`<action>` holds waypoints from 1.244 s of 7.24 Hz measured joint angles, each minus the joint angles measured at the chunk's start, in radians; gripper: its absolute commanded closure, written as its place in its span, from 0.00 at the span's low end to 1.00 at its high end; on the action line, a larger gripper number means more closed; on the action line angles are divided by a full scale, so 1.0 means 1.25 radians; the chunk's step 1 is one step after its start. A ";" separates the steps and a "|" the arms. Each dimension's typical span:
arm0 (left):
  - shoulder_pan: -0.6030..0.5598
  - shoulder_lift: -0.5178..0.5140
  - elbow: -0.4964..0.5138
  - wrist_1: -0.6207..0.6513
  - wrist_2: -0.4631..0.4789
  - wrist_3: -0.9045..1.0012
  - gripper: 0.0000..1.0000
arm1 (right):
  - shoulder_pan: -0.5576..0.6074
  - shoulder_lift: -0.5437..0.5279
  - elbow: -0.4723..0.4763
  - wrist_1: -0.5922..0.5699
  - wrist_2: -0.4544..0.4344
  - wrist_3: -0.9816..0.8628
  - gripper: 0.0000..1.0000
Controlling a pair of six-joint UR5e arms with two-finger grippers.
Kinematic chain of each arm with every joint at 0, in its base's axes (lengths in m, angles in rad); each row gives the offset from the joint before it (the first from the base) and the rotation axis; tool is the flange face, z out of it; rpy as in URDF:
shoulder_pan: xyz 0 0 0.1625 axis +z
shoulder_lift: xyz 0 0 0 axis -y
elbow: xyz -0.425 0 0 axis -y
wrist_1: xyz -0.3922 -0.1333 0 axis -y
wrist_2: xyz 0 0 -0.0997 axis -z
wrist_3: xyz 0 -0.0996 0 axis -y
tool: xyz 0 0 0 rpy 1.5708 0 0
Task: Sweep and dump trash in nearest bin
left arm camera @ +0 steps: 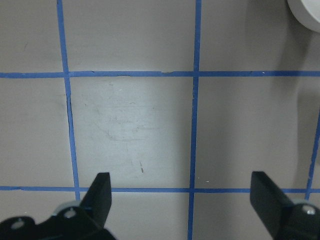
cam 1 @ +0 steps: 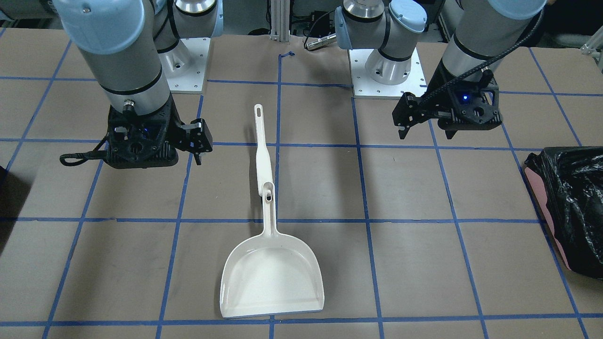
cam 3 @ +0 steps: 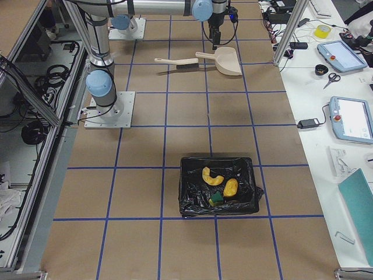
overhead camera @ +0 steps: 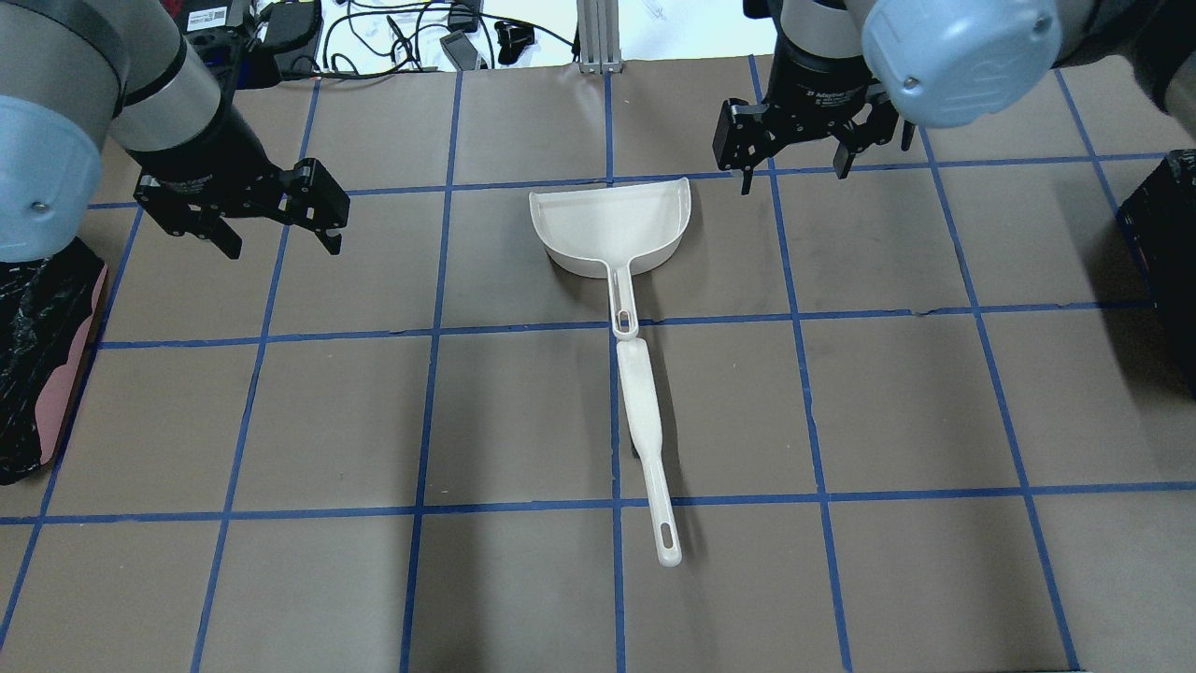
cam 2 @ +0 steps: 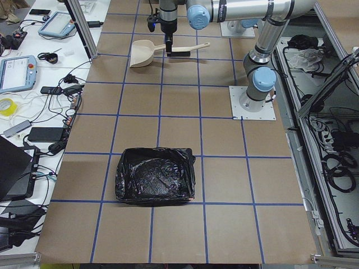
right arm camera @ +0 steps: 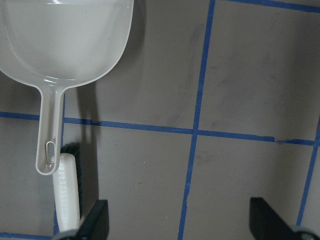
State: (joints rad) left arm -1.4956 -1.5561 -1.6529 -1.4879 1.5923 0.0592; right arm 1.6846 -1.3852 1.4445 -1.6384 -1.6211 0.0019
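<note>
The trash lies inside the black-lined bin (cam 3: 189,201) in the exterior right view: a pale yellow peel (cam 3: 211,175), an orange-yellow oval (cam 3: 231,187) and a yellow-and-green wedge (cam 3: 216,199). That bin shows only as a dark sliver at the overhead view's right edge (overhead camera: 1163,234). My left gripper (overhead camera: 280,245) is open and empty above bare table, also in its wrist view (left arm camera: 185,202). My right gripper (overhead camera: 792,179) is open and empty, just right of the white dustpan (overhead camera: 607,224); in its wrist view (right arm camera: 182,222) the dustpan (right arm camera: 65,40) sits at upper left.
A white brush (overhead camera: 645,430) lies end to end with the dustpan's handle in the middle of the table. A pink-sided bin with a crinkly black bag (overhead camera: 37,365) stands at the table end on my left. Blue tape grids the brown table.
</note>
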 measured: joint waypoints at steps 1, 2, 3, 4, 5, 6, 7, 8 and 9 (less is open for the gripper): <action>0.000 0.001 0.001 0.002 0.000 0.000 0.00 | -0.018 -0.005 0.002 0.006 -0.013 -0.029 0.02; 0.000 0.003 0.002 0.003 -0.001 -0.001 0.00 | -0.046 -0.010 0.008 0.015 -0.016 -0.068 0.02; 0.000 0.003 0.005 0.004 -0.002 0.001 0.00 | -0.068 -0.023 0.014 0.023 -0.016 -0.091 0.05; 0.000 -0.001 0.008 0.013 -0.008 0.005 0.00 | -0.080 -0.049 0.019 0.042 -0.015 -0.097 0.05; 0.000 -0.008 0.008 0.029 -0.019 0.008 0.00 | -0.085 -0.082 0.024 0.071 -0.015 -0.097 0.06; 0.000 -0.014 0.007 0.044 -0.028 0.011 0.00 | -0.087 -0.108 0.034 0.088 -0.015 -0.096 0.08; -0.004 -0.018 0.007 0.052 -0.032 0.012 0.00 | -0.089 -0.121 0.046 0.087 -0.013 -0.096 0.07; -0.010 -0.018 0.007 0.055 -0.034 0.012 0.00 | -0.091 -0.125 0.059 0.074 -0.010 -0.099 0.05; -0.014 -0.015 0.006 0.056 -0.033 0.011 0.00 | -0.095 -0.127 0.072 0.057 -0.009 -0.102 0.04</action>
State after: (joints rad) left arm -1.5134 -1.5752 -1.6454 -1.4181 1.5509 0.0728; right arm 1.5655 -1.5438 1.5348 -1.5677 -1.6319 -0.1251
